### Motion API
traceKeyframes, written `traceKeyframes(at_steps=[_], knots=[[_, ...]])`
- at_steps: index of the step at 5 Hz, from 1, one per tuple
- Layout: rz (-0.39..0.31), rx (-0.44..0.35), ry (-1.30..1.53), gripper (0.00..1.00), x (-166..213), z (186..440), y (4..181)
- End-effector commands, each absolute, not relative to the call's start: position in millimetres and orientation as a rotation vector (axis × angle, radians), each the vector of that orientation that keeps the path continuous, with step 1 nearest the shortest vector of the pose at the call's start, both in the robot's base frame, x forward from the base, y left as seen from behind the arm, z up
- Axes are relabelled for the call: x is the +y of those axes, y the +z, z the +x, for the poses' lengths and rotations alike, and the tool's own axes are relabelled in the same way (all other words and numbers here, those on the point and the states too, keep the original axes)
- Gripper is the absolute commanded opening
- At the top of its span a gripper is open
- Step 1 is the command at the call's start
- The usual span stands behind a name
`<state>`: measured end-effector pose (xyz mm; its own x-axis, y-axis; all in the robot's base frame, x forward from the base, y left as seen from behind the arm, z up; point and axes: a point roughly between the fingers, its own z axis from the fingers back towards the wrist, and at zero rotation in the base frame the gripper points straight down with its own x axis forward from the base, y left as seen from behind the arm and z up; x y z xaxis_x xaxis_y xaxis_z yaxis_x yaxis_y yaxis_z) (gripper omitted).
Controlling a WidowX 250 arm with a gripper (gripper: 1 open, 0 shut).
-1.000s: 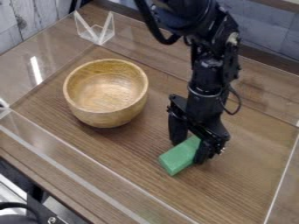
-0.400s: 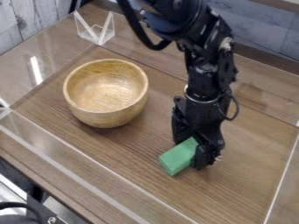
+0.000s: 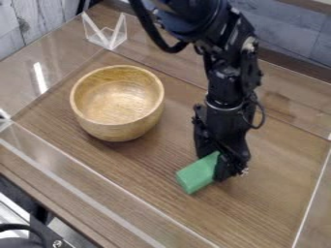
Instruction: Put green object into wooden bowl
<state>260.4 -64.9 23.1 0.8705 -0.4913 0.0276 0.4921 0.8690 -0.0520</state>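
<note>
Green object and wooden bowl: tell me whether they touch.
Apart. The camera view shows bare table between the green object, lying under the pincer, and the wooden bowl to its upper left.

Matte green object, grainy light wooden bowl, wood-grain table behind glossy clear walls

Dark wood-grain table with clear acrylic walls around its edges
</note>
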Motion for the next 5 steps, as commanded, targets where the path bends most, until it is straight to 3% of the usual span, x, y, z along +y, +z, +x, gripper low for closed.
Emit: traceKeyframes(at_steps=[1, 2, 4, 5], knots=[[-0.067, -0.079, -0.482, 1.0, -66.1, 279.5, 40.1], [-0.072, -0.073, -0.466, 1.0, -66.4, 284.3, 38.4], [-0.077, -0.064, -0.432, 1.0, -54.2, 268.3, 31.2], [-0.076, -0.057, -0.484, 1.0, -65.9, 273.5, 32.6]])
